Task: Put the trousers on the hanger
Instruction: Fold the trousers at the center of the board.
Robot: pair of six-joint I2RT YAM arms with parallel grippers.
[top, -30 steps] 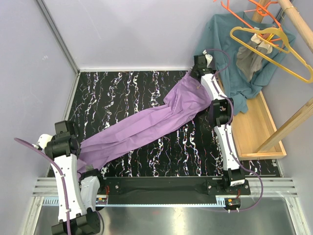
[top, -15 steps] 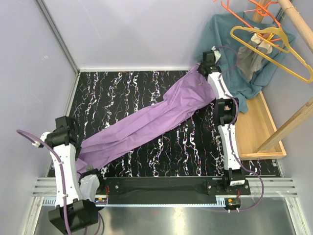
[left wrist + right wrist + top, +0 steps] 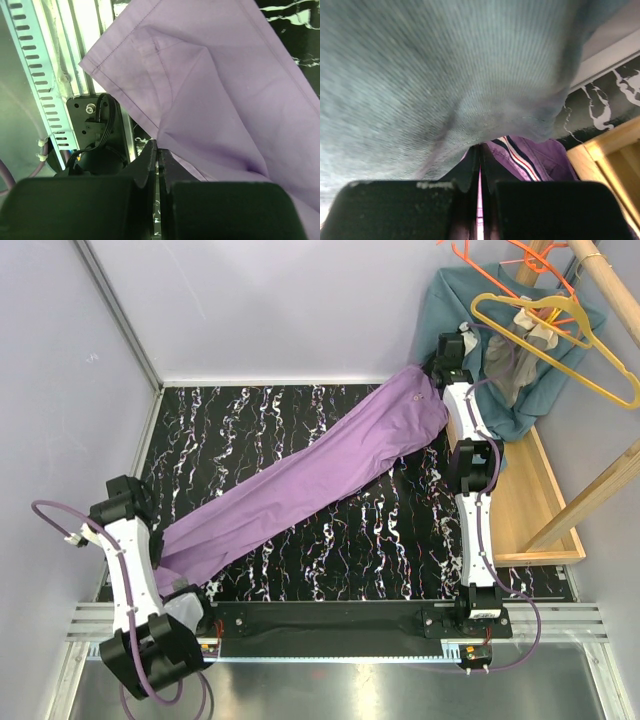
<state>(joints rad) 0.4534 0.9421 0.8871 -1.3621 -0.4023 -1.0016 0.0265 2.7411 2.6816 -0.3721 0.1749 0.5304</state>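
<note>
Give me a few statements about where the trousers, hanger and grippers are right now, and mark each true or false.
1. The trousers lie stretched diagonally across the table. True.
2. The trousers are on the yellow hanger. False: the hanger hangs at the far right, without them.
3. Both grippers are open. False: the left gripper and right gripper are each shut on the trousers.
4. A teal shirt is close by the right gripper. True.

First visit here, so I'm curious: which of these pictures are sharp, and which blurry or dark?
Top view: even light, sharp throughout, trousers crisp. Left wrist view: cloth seams sharp, left gripper dark and blurred up close. Right wrist view: shirt fills most of the frame, soft and out of focus; striped waistband beneath is clearer.
</note>
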